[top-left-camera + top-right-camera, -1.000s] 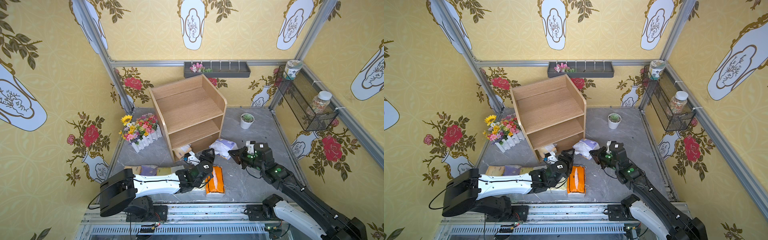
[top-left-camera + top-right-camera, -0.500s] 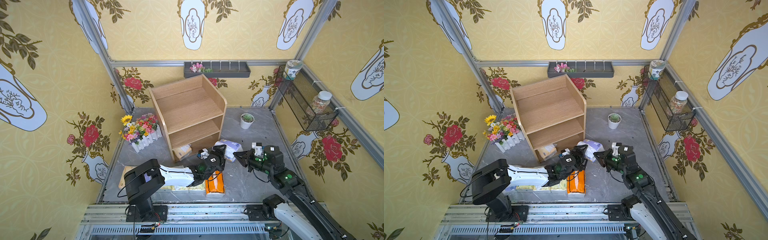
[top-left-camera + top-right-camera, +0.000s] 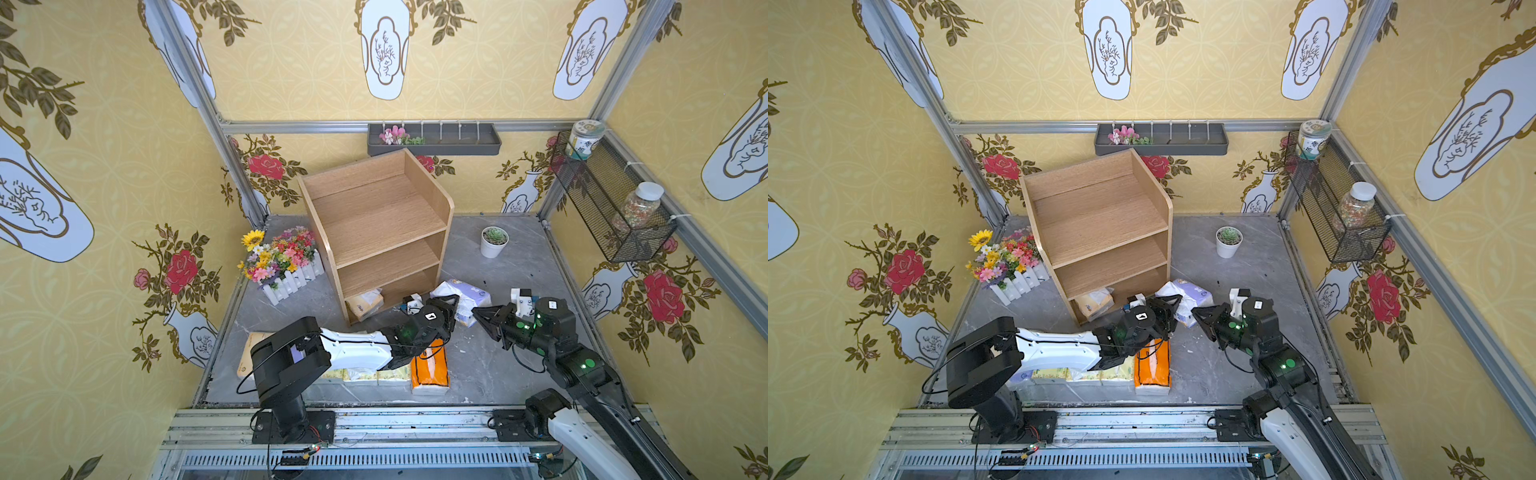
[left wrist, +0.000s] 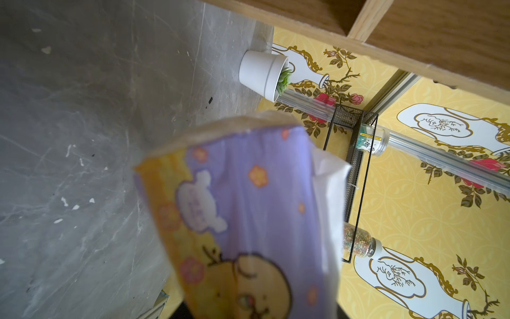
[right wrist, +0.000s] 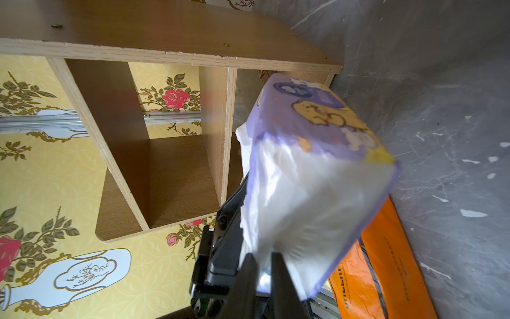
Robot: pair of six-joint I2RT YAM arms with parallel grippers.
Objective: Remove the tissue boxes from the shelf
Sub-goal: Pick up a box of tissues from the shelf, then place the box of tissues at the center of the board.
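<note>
Lettering on the lavender pack [image 3: 467, 296] is unreadable; left hand [image 3: 454, 309] clamps it beside the shelf [image 3: 382, 220], right hand [image 3: 478, 312] slightly parted at its end.

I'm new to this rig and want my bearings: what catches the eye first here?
The wooden shelf stands centre, with one tan pack in its bottom tier. Beside its base the left gripper and right gripper meet at a lavender pack; an orange pack lies nearer the front.
</note>
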